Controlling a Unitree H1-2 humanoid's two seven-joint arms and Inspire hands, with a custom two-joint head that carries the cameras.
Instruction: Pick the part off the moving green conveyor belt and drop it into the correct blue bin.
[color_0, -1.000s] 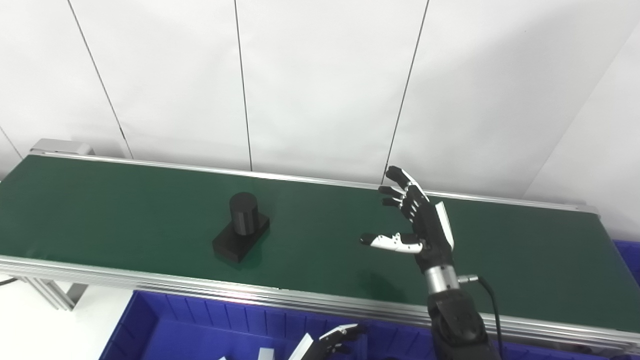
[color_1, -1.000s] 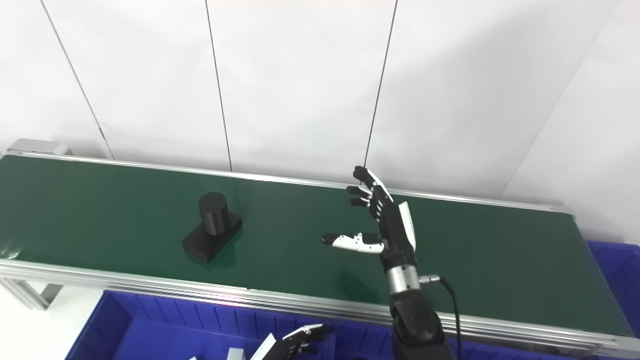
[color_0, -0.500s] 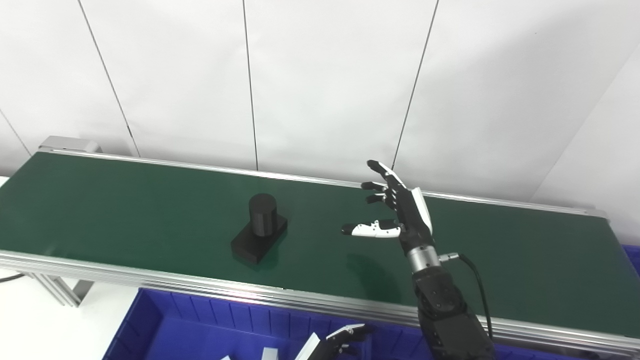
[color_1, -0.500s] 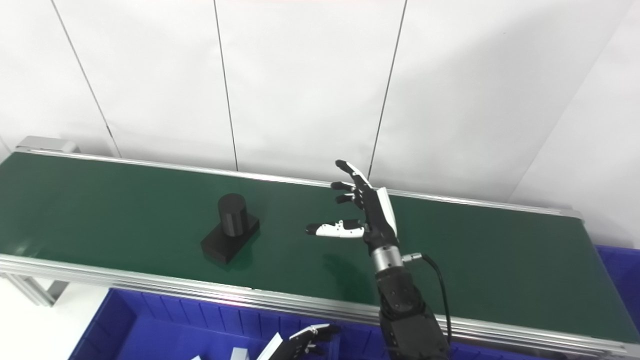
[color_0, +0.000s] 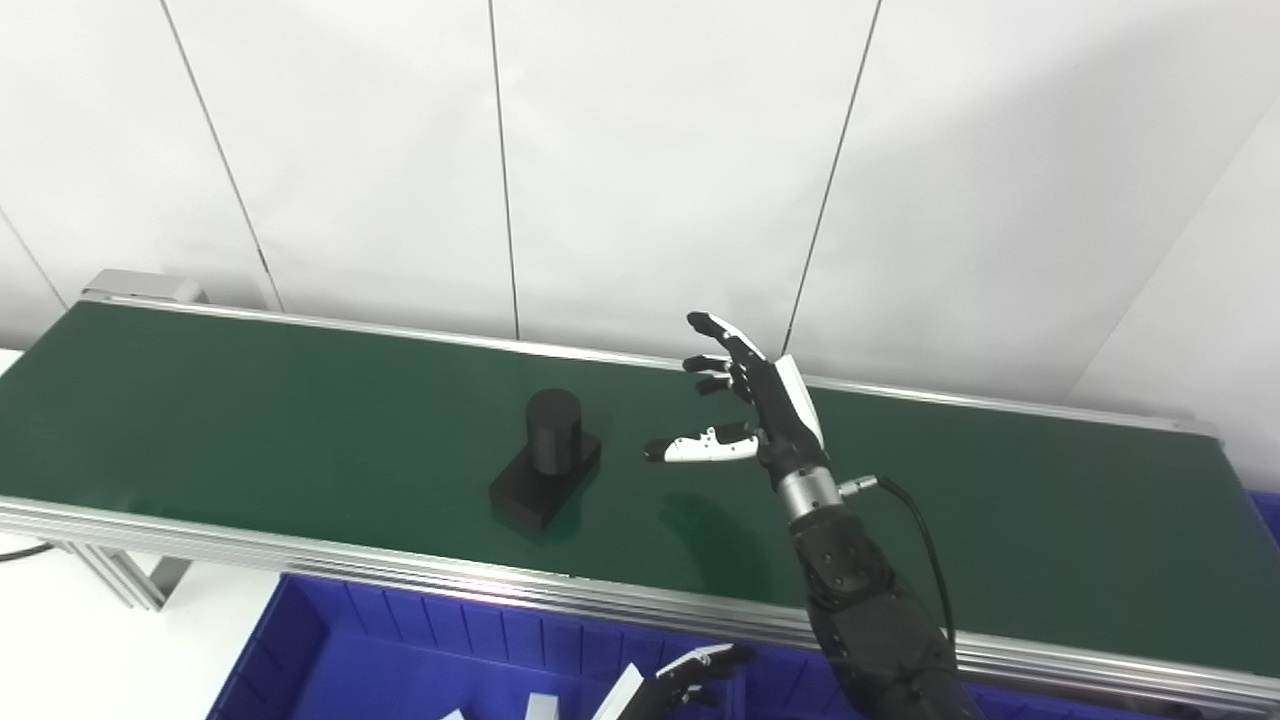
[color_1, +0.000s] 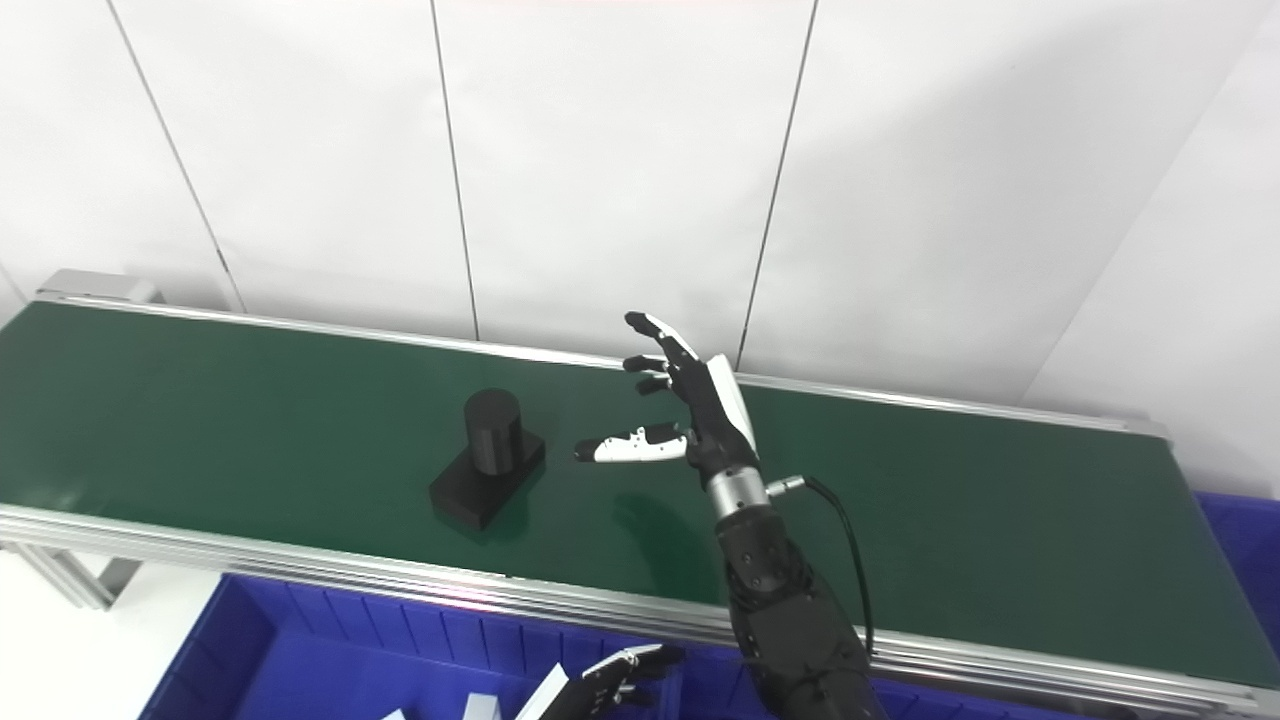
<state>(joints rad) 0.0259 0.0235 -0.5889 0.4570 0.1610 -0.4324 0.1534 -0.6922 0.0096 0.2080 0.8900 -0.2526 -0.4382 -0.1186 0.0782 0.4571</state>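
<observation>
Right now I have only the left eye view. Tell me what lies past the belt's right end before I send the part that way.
Observer: The right eye view shows a broad stretch of blue bin just past the right end of the green belt. Your picture catches only a sliver of it. Its contents are out of frame.
Operator: Give me the belt's near right corner.
Observer: It is in frame here. The near rail ends at a corner at the lower right, where your picture cuts the rail off at its edge.
</observation>
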